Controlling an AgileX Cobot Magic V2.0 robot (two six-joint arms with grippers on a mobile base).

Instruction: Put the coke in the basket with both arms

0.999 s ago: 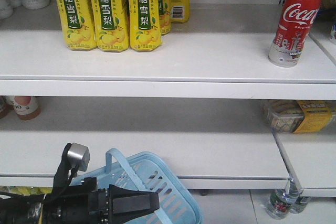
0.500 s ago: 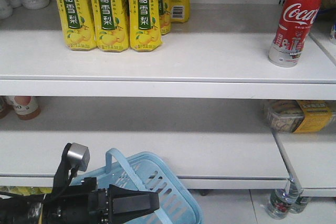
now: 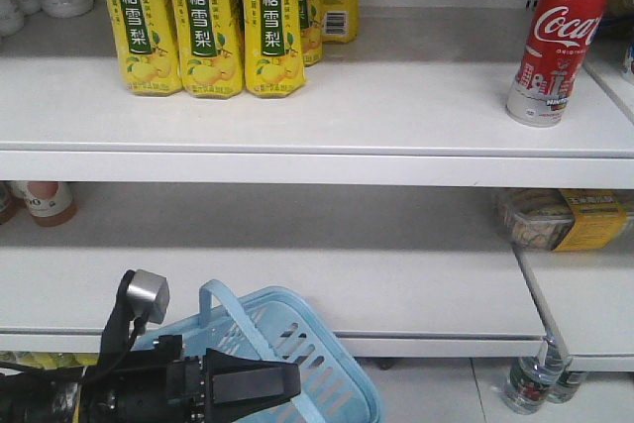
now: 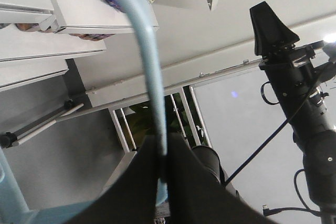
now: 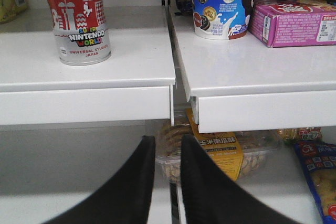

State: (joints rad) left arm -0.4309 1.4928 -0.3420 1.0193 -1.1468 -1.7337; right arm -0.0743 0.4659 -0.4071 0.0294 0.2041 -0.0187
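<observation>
Up at upper right, the slim red Coca-Cola can (image 3: 555,42) stood on the white top shelf (image 3: 327,111), well apart from yellow pear-drink cartons (image 3: 203,22) at upper left, bare shelf between. At lower left, the left gripper (image 4: 163,167) clamped the hoop handle (image 4: 149,77) of the light blue slotted plastic basket (image 3: 307,364). The right gripper (image 5: 167,142), fingers nearly together, held nothing.

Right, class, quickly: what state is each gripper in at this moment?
Left gripper: closed on the basket handle.
Right gripper: partly open, holding nothing.
</observation>
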